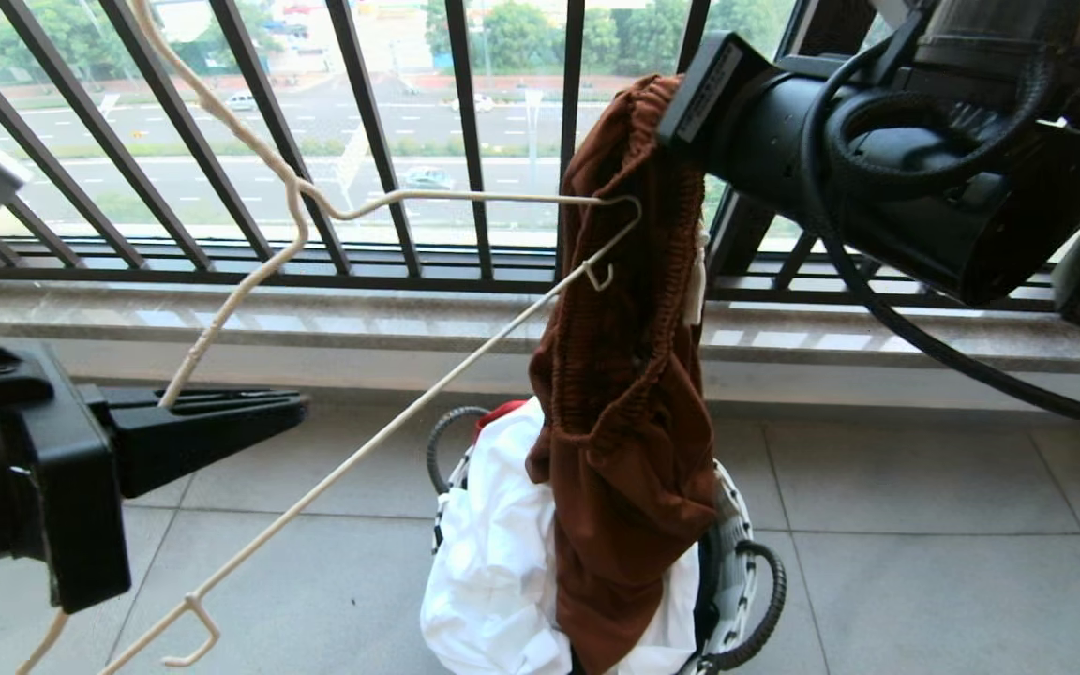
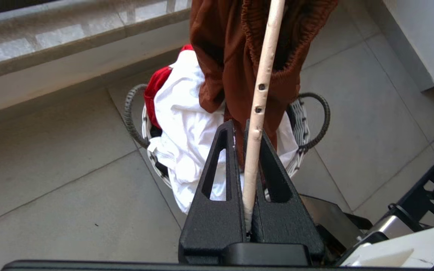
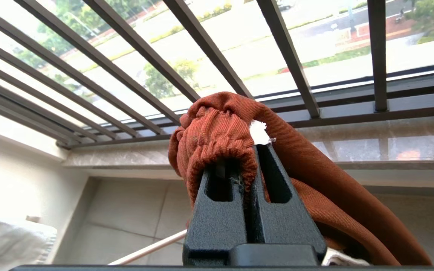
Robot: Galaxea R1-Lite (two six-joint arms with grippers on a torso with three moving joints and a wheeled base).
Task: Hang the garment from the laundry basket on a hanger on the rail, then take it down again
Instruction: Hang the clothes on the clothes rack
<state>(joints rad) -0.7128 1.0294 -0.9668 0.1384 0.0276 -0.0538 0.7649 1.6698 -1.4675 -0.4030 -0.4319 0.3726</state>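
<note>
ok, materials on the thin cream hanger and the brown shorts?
Thin cream-white hanger: looks like metal wire under a matte cream coating; chipped dark spots show on the stem. Rust-brown shorts: soft woven or knit fabric, matte, ribbed gathers at the elastic waistband; exact fibre can't be told.

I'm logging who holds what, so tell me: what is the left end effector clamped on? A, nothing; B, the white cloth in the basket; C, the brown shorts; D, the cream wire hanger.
D: in the left wrist view the left end effector is shut on the bar of the cream wire hanger, while the brown shorts hang from the right end effector.
</note>
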